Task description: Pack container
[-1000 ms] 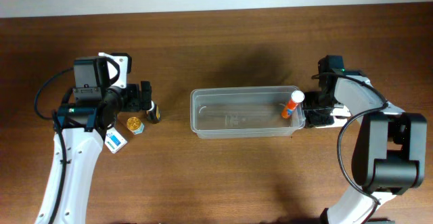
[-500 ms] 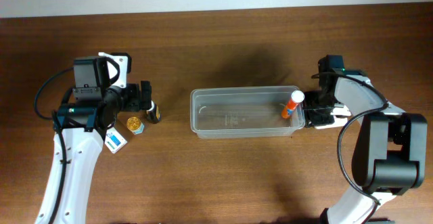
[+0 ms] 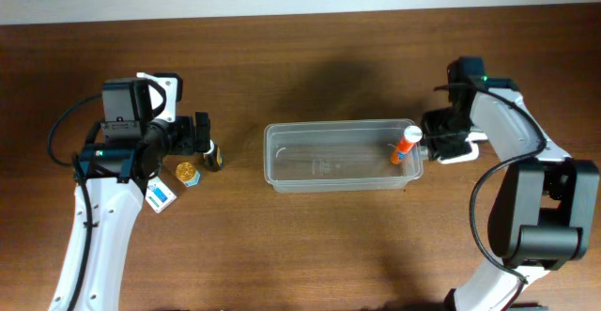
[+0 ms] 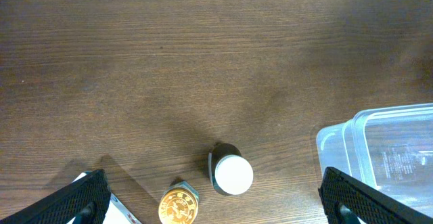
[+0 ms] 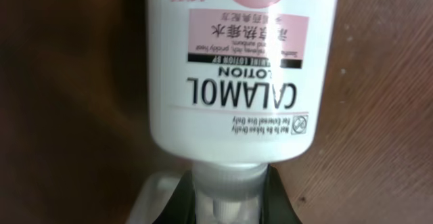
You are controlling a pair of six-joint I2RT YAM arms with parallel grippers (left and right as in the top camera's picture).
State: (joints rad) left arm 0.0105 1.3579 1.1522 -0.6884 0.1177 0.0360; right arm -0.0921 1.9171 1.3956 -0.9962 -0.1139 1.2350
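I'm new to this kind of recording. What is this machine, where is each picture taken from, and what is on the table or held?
These are two robot arms at a wooden table, each ending in a two-finger gripper. One camera looks down from above; the other two sit on the wrists, giving close-ups. The clear container sits mid-table. The right gripper appears shut on the cap end of a Calamol lotion bottle, whose body is outside the container's right end. The left gripper is open beside a small white-capped bottle; a gold-coloured round item and a blue-and-white packet lie nearby.
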